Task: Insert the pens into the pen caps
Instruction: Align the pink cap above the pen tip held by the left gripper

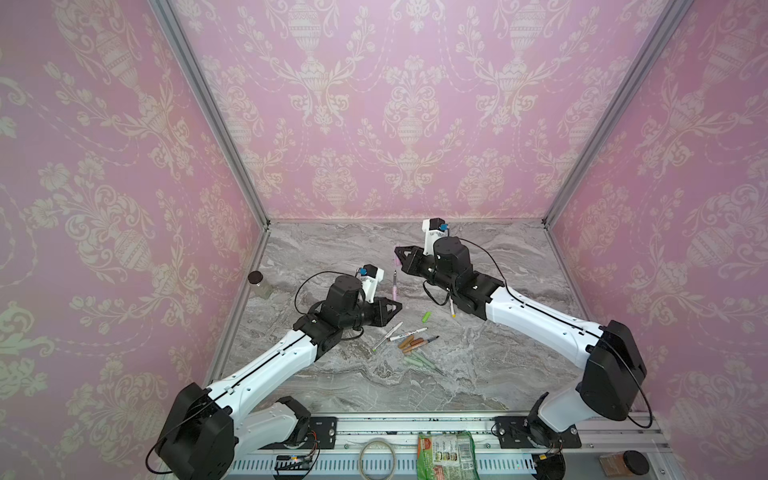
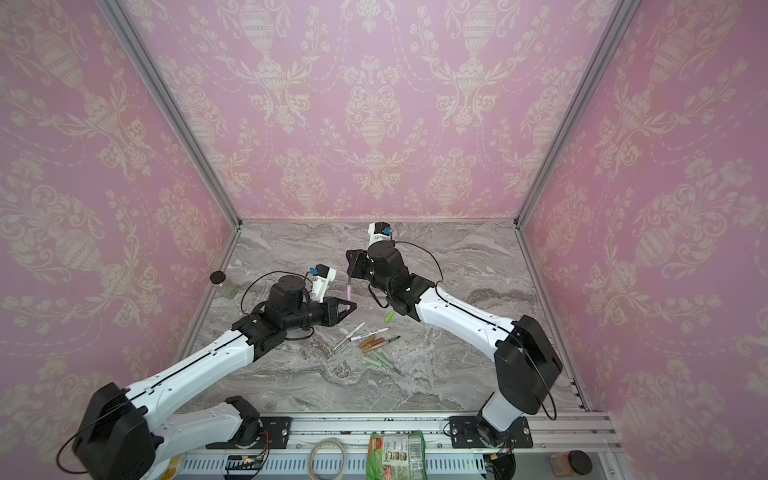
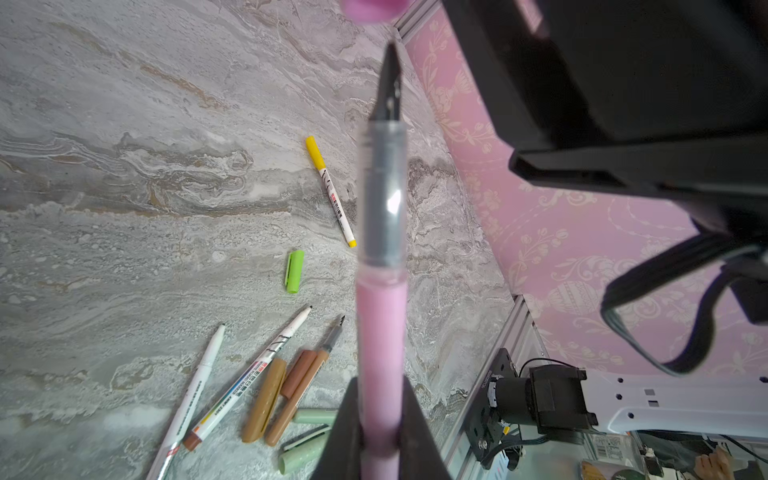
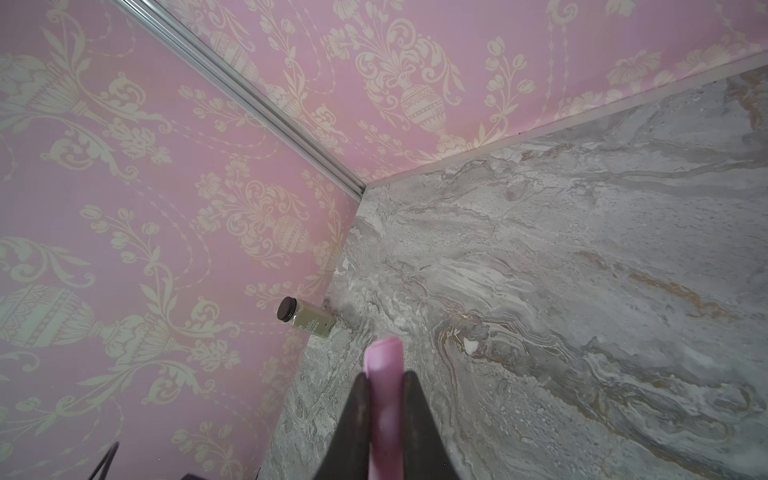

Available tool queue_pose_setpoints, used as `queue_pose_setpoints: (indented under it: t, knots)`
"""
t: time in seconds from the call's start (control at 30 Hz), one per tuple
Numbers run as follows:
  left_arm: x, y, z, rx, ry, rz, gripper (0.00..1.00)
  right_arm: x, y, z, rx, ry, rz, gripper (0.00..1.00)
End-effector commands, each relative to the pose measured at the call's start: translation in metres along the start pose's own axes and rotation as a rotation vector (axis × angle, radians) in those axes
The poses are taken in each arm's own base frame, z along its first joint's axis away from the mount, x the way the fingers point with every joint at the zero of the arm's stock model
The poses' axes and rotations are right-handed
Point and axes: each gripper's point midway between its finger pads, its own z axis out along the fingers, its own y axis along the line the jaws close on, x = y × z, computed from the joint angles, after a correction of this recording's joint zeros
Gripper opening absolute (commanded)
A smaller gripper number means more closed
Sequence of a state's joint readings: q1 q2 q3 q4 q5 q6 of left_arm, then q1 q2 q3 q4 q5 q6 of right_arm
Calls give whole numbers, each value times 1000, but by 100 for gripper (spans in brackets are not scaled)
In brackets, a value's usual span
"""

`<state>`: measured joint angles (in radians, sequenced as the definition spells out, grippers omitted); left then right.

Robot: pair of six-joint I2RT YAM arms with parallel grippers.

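My left gripper [image 3: 381, 440] is shut on a pink pen [image 3: 380, 324], whose dark tip points at a pink pen cap [image 3: 374, 8] with a small gap between them. That pink cap [image 4: 384, 374] is pinched in my shut right gripper [image 4: 384, 399]. In both top views the pink pen [image 1: 395, 286] [image 2: 350, 289] stands mid-table between the left gripper [image 1: 397, 306] and the right gripper [image 1: 398, 259]. On the marble lie a bright green cap [image 1: 426, 317], a yellow-ended pen [image 3: 330, 191], two white pens [image 3: 195, 386], a brown pen [image 3: 303, 390], a brown cap [image 3: 266, 399] and a pale green pen and cap.
A small dark-lidded bottle [image 1: 259, 282] [image 4: 305, 318] stands at the table's left edge against the pink wall. On the front rail lie a tape ring [image 1: 377, 457], a green snack bag [image 1: 446, 455] and a brown jar [image 1: 625, 463]. The loose pens [image 2: 370, 343] cluster front of centre.
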<state>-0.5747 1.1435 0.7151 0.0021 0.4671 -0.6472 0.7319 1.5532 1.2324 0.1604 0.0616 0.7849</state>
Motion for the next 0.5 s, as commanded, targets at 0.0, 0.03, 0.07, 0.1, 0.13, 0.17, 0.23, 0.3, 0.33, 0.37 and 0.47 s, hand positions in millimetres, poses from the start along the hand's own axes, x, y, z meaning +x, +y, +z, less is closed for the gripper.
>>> queue_pose_setpoints:
  t: [0.0, 0.03, 0.07, 0.1, 0.13, 0.17, 0.23, 0.3, 0.33, 0.37, 0.47]
  knots:
    - [-1, -13, -3, 46, -1, -1, 0, -5, 3, 0, 0, -43, -24, 0]
    - [-2, -13, -3, 46, -1, -1, 0, -3, 2, 1, 3, -43, -26, 0]
    - [-1, -13, -3, 46, -1, 0, 0, -2, 1, 2, 8, -41, -25, 0]
    - [-2, -13, -3, 45, -2, -1, 0, 0, 0, 4, 12, -36, -25, 0]
    - [-2, -14, -3, 45, -3, 1, 0, 1, -1, 5, 14, -33, -24, 0]
    - [-2, -14, -3, 46, -3, 1, 0, 3, -2, 6, 18, -31, -24, 0]
    - [-2, -13, -3, 45, -4, 0, 0, 7, -4, 9, 22, -20, -20, 0]
    - [-3, -13, -3, 44, -7, 5, 0, 13, -4, 13, 23, -6, -21, 0]
    - [-3, -14, -3, 45, -8, 6, 0, 15, -5, 14, 28, -1, -23, 0]
    - [-4, -14, -3, 46, -9, 8, 0, 18, -5, 15, 30, 5, -29, 0]
    - [-3, -14, -3, 45, -7, 8, 0, 21, -8, 17, 38, 13, -28, 0]
